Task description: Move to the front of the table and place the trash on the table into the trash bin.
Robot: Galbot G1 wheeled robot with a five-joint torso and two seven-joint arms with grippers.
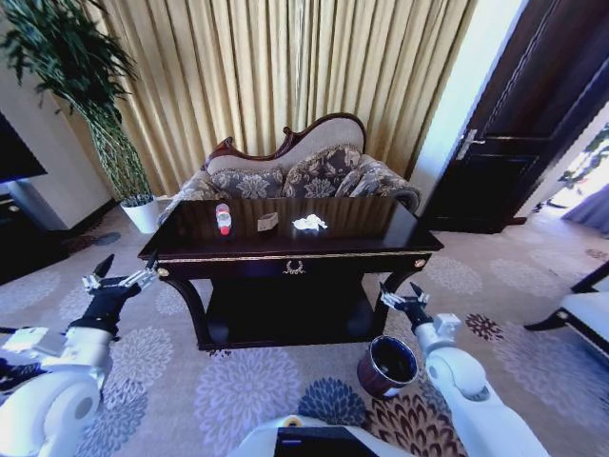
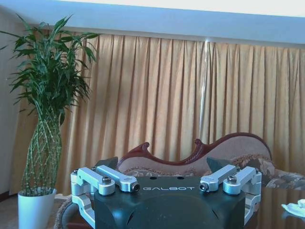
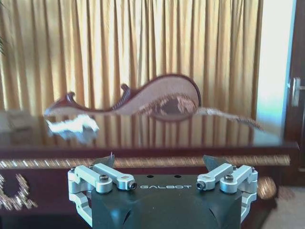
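I see the dark glossy table (image 1: pixel 381 233) carrying a red-capped clear bottle (image 1: pixel 224 219), tan box (image 1: pixel 267 221) and crumpled white paper (image 1: pixel 309 223). The maroon bin (image 1: pixel 387 366) sits by its right leg. My left gripper (image 1: pixel 122 276) and right gripper (image 1: pixel 400 297) hang spread, empty.

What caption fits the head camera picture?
Both grippers open before the table with trash; bin below.

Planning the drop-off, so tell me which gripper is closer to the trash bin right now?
Right. The right gripper hangs open by the table's near right corner, above the level of the trash bin. The left gripper is open off the table's near left corner.
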